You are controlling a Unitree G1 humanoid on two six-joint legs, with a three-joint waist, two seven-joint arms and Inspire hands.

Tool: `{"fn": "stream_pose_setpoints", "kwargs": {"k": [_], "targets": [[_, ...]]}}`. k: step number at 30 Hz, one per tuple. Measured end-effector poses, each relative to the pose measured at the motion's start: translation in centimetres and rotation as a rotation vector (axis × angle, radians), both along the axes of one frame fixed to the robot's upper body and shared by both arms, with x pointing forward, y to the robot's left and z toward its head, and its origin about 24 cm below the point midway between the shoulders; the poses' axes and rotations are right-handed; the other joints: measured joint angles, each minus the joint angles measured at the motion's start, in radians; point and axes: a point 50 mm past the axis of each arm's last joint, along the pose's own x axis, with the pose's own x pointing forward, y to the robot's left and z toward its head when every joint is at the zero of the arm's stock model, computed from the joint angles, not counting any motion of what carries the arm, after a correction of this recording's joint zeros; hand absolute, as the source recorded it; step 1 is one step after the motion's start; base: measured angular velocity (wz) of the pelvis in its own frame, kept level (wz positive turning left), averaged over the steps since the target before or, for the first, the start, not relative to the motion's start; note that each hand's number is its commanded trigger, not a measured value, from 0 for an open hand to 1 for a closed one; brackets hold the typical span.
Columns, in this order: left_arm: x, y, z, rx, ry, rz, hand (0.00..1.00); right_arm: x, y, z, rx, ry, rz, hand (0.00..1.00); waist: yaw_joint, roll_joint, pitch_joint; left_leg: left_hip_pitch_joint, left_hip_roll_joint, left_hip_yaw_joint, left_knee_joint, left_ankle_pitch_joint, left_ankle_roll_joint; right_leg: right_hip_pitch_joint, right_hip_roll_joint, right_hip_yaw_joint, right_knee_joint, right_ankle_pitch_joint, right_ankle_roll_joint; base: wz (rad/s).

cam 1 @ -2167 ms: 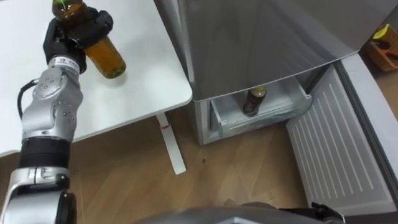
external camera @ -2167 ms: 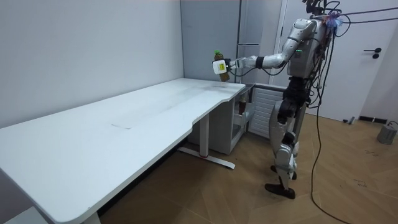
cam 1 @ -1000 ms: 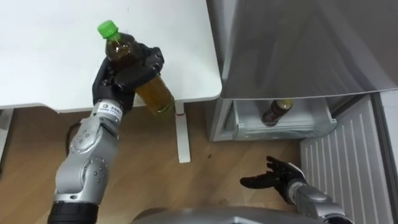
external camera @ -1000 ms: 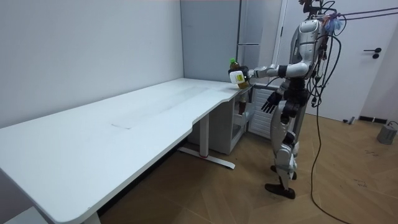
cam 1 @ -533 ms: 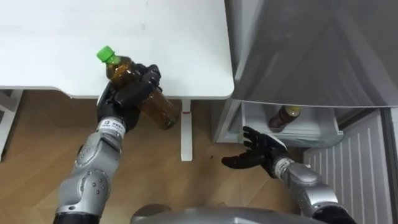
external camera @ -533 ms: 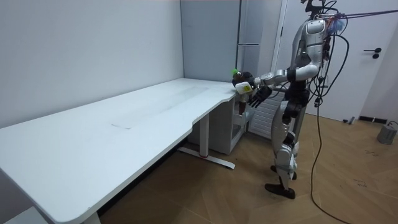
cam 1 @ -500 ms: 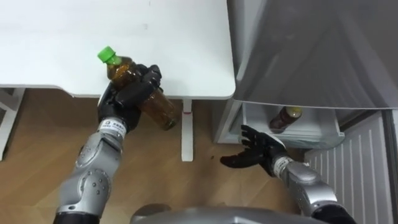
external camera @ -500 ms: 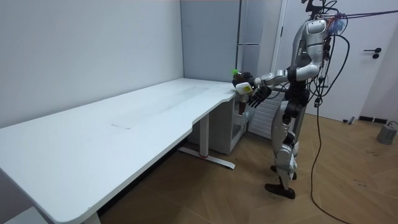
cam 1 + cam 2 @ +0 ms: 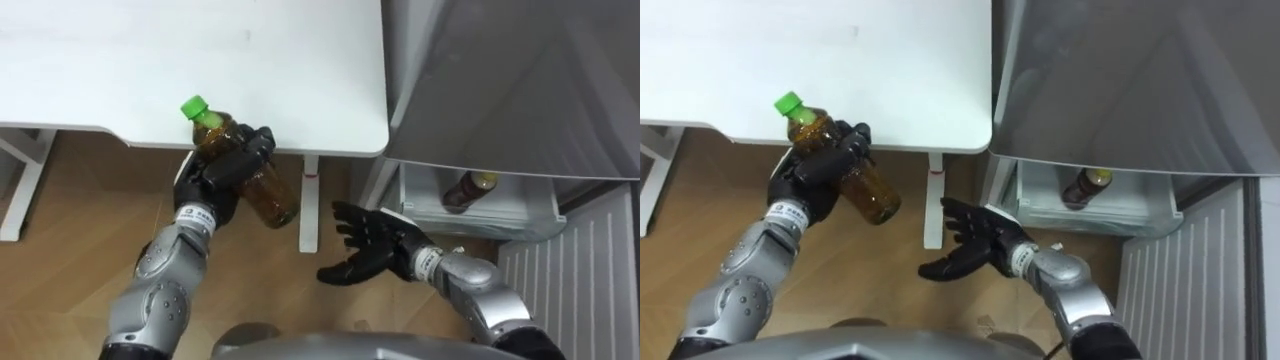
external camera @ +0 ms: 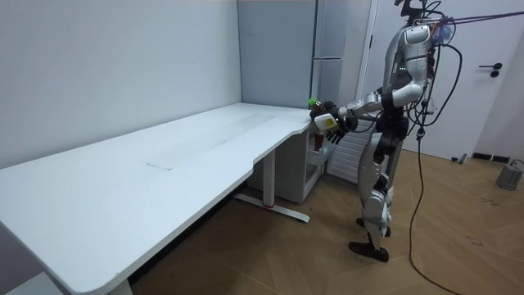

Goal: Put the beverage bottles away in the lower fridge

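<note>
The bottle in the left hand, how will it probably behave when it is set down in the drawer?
Probably rather heavy: the bottle looks nearly full of brown drink. Its round, smooth body may slip in the left hand or roll if laid down. Tall and narrow, it could tip.

No print can be read, not even on the bottle

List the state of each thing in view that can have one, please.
green-capped bottle: capped, tilted, held in the air.
left hand: fingers curled round the green-capped bottle.
right hand: open, empty, fingers spread.
fridge drawer: pulled open.
second bottle: resting inside the fridge drawer.
lower fridge door: swung open.
</note>
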Motion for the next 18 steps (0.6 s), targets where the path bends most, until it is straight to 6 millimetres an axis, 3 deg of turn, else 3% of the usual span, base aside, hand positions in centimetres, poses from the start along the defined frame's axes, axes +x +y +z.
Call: {"fn": "stream_pose_setpoints", "kwargs": {"k": [4,9,15,18], "targets": [[-0.1,-0.4,0.0,0.007,-0.001,-0.036,1.0,0.8,1.1,1.7,0.063,-0.074,0.082,0.0,0.0,-0.002,-0.0012,0.006,0.0,0.002,0.002,0.0,0.0,0.002,-0.001,0.0,0.001,0.0,0.0,0.0],[-0.1,-0.7,-0.1,0.017,-0.003,-0.058,1.0,0.9,1.6,2.3,0.099,-0.089,0.13,0.0,0.002,-0.011,-0.0066,0.009,0.0,0.003,0.011,0.0,0.0,0.004,-0.002,0.003,0.001,0.0,0.0,0.0],[-0.1,-0.8,0.0,0.022,-0.013,-0.063,1.0,0.8,1.9,2.3,0.12,-0.08,0.163,0.0,-0.001,-0.012,-0.0043,0.004,0.0,-0.003,0.015,0.0,0.0,0.004,-0.001,0.002,0.002,0.0,0.0,0.0],[-0.2,-1.1,0.0,0.027,-0.019,-0.078,1.0,0.9,2.1,2.7,0.137,-0.09,0.183,0.0,0.002,-0.012,0.0007,0.001,0.0,-0.003,0.011,0.0,0.0,0.001,-0.001,0.001,0.007,0.0,0.0,0.0]]}}
